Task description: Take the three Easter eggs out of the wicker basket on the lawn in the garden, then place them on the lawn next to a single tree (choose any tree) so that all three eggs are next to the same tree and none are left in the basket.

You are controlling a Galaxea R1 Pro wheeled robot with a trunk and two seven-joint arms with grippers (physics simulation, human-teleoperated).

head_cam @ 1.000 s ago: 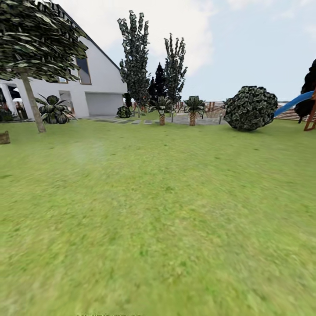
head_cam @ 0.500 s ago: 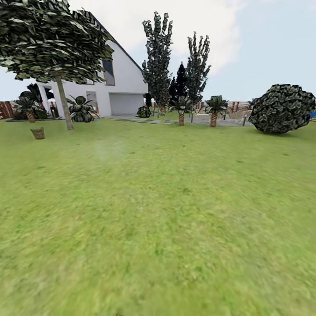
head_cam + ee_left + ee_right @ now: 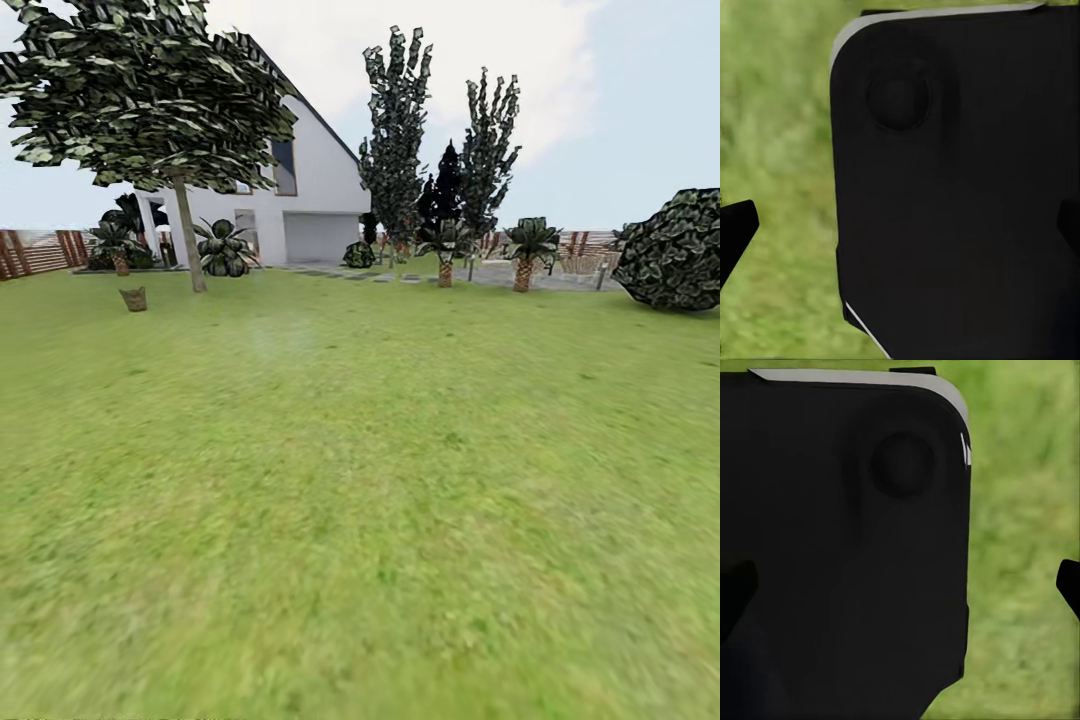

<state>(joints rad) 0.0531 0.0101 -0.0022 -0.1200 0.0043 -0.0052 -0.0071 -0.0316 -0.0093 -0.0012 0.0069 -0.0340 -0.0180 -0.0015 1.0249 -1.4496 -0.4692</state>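
The wicker basket [image 3: 133,298] stands far away at the middle left of the head view, on the lawn [image 3: 380,480], just left of the trunk of the tree [image 3: 188,245] with the green canopy. It is too small there to tell if the Easter eggs are inside.

The risk I see is in the approach: the basket is well off to the side, so a straight drive would pass it, and a late stop could knock over such a light basket.

The head view gives the whole garden, with the white house [image 3: 315,190] and the fence [image 3: 40,252] behind. Each wrist view gives what it lacks: a black part of the robot's body [image 3: 960,187] close by, over grass. The left gripper [image 3: 907,232] and the right gripper [image 3: 904,592] both show dark fingertips [image 3: 735,225] at opposite frame edges, so the fingers are wide apart and hold nothing.
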